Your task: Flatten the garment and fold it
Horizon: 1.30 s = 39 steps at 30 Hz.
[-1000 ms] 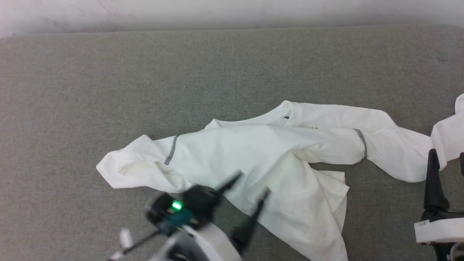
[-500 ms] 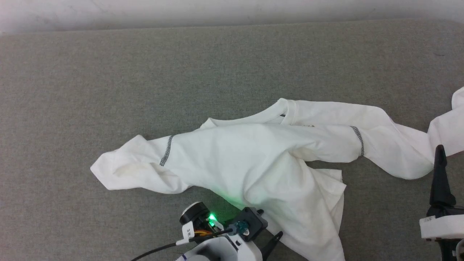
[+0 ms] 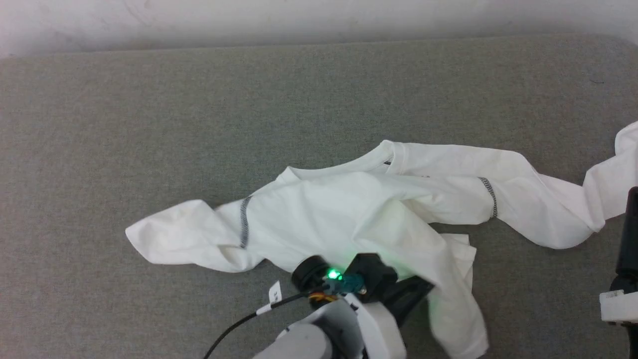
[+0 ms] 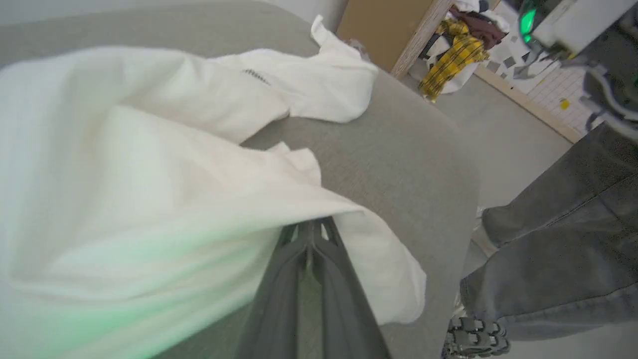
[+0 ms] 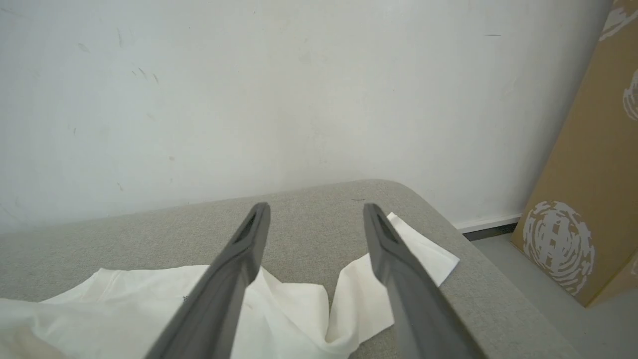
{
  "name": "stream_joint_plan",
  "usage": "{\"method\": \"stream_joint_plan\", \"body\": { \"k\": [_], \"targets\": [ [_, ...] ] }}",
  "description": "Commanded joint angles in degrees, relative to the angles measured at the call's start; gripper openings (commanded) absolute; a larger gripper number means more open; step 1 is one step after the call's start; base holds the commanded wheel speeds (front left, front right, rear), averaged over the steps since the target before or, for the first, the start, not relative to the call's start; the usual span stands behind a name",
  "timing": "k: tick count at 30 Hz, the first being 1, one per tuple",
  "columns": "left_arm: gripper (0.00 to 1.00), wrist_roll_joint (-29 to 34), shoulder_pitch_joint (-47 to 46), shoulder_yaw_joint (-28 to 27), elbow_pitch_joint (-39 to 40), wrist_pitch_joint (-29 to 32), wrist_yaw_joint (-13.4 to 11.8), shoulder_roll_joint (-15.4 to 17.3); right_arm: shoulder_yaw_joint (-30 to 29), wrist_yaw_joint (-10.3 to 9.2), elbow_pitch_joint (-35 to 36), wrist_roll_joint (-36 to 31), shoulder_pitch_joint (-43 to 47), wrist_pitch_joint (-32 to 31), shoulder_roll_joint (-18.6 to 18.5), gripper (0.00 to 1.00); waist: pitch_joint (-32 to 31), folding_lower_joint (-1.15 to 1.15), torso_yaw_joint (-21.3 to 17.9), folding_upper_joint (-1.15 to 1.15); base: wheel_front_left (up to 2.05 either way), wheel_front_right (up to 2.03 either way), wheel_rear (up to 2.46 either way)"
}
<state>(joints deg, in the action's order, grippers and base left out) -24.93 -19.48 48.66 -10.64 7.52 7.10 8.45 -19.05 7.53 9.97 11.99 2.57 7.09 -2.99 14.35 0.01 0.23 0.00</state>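
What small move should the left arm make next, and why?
Probably sweep the left gripper to the right, stretching the pinched edge: its jaws are shut on the garment, which lies bunched and twisted, while the right gripper hangs open, holding nothing.

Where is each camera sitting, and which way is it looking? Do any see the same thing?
Head view: up on the head, looking down at the white shirt on the grey pad; left arm shows below.
Left wrist view: on the left wrist, looking along the shut left end effector pinching the shirt.
Right wrist view: on the right wrist, facing the wall past the open right end effector.
Shared: all see the shirt.
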Motion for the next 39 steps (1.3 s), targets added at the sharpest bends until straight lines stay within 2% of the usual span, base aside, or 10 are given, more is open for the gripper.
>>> {"method": "stream_joint_plan", "body": {
  "k": [1,8,13,18,19,20,21,29,33,39],
  "targets": [
    [0.0,-1.7,-2.02,0.19,2.14,-0.43,0.38,-1.15,-0.39,-0.04,0.46,-0.1,-0.18,-0.16,0.12,1.0,-0.31,-0.01,0.27,0.0,0.0,0.0,0.0],
    [0.0,-8.14,-7.72,4.42,11.32,-0.97,0.38,-4.41,-1.29,-0.04,1.14,-0.15,-0.08,-0.8,0.12,1.0,-0.75,-0.01,0.45,0.0,0.0,0.0,0.0],
    [0.0,-9.14,-8.43,9.57,5.66,-2.05,0.38,-5.23,-0.9,-0.04,0.77,-0.02,0.14,-0.81,0.12,1.0,-0.62,-0.01,-0.19,0.0,0.0,0.0,0.0],
    [0.0,-14.63,-6.52,13.54,-2.22,-3.42,0.38,-5.53,-0.52,-0.04,0.13,-0.11,0.36,-0.93,0.12,1.0,-0.4,-0.01,-0.29,0.0,0.0,0.0,0.0],
    [0.19,-15.19,-6.62,14.38,-3.53,-3.43,0.38,-5.54,-0.4,-0.04,-0.04,-0.16,0.35,-0.94,0.12,1.0,-0.45,-0.01,-0.23,0.0,0.0,0.0,0.0],
    [0.94,-15.45,-6.88,15.25,-4.64,-3.51,0.38,-5.55,-0.32,-0.04,-0.14,-0.2,0.34,-0.99,0.12,1.0,-0.49,-0.01,-0.11,0.0,0.0,0.0,0.0],
    [1.0,-15.93,-7.05,15.84,-5.44,-3.76,0.37,-5.55,-0.34,-0.04,-0.2,-0.22,0.37,-1.03,0.12,1.0,-0.59,-0.01,0.13,0.0,0.0,0.0,0.0],
    [1.0,-21.66,-9.16,12.16,-2.78,-6.57,-1.62,-5.32,-0.44,-0.04,-0.43,-0.44,0.75,-1.48,0.12,1.0,-1.93,-0.01,2.28,0.0,0.0,0.0,0.0],
    [1.0,-21.89,-10.08,5.57,3.39,-8.82,-5.63,0.0,-0.56,-0.04,-0.29,-0.35,1.07,-1.53,0.12,1.0,-2.15,-0.01,2.87,0.0,0.0,0.0,0.0],
    [1.0,-18.84,-7.23,-4.29,10.62,-9.92,-16.22,14.52,-0.15,-0.04,-0.3,0.02,1.23,-1.29,0.12,1.0,-1.74,-0.01,2.77,0.0,0.0,0.0,0.0]
  ]
}}
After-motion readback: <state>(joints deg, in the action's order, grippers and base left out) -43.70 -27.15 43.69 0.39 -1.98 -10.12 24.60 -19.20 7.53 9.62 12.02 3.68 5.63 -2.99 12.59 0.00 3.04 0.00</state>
